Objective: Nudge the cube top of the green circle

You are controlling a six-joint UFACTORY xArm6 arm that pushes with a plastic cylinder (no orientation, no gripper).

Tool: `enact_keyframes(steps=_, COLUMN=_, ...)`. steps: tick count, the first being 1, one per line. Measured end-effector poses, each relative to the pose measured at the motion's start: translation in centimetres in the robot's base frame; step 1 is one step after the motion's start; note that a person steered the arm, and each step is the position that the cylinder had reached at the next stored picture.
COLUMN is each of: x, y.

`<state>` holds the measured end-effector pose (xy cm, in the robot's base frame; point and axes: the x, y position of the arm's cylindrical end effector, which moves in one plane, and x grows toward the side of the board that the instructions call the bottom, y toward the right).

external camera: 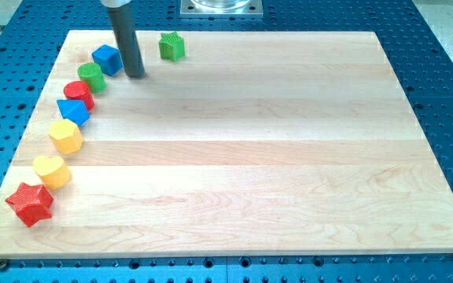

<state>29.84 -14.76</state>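
A blue cube sits near the board's top left, touching the upper right side of the green circle. My tip stands on the board just to the right of the blue cube, close to it or touching it, and to the right of the green circle. The rod rises from there out of the view's top.
Below the green circle a curved line of blocks runs down the left edge: a red circle, a blue triangle, a yellow hexagon, a yellow heart, a red star. A green star lies right of the rod.
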Motion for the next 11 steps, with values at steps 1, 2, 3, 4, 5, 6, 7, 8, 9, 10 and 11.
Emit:
enact_keyframes(steps=1, x=-1.0, y=0.0)
enact_keyframes(steps=2, x=-1.1, y=0.0)
enact_keyframes(steps=3, x=-2.0, y=0.0)
enact_keyframes(steps=4, x=-2.4, y=0.0)
enact_keyframes(steps=5, x=-2.7, y=0.1)
enact_keyframes(steps=6, x=-3.0, y=-0.4)
enact_keyframes(steps=7, x=-2.5, y=-0.8)
enact_keyframes(steps=8, x=-2.4, y=-0.8)
enact_keyframes(steps=9, x=-2.4, y=-2.2)
enact_keyframes(steps=10, x=-2.4, y=-3.2)
enact_keyframes(steps=11, x=-2.4, y=-4.1)
